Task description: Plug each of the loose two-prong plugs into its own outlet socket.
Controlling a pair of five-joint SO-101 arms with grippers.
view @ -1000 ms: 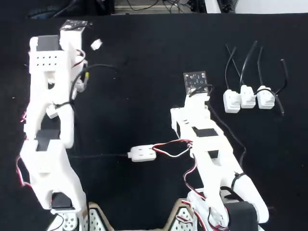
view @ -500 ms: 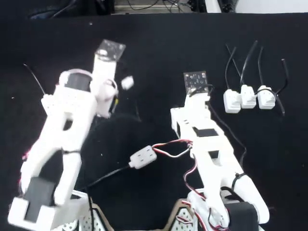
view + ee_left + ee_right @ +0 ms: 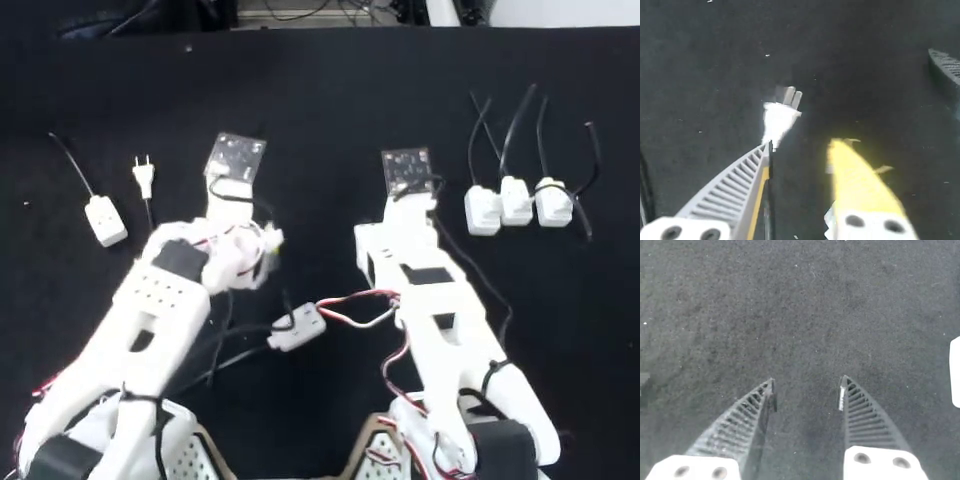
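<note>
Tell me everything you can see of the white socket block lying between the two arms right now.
The socket block is white, oblong and plastic-looking. It lies flat and slanted on the black cloth, between the left arm and the right arm. A black cord leaves its end nearer the left arm and runs toward the near edge. Red and white wires from the right arm reach its other end; contact is unclear. Its slots are too small to judge.

The left arm (image 3: 160, 300) swung from the far left in toward the middle, the white plug (image 3: 271, 240) at its tip travelling along. The centre socket block (image 3: 300, 327) turned askew, and a small socket (image 3: 105, 220) and second plug (image 3: 143, 175) came into sight at far left.
</note>
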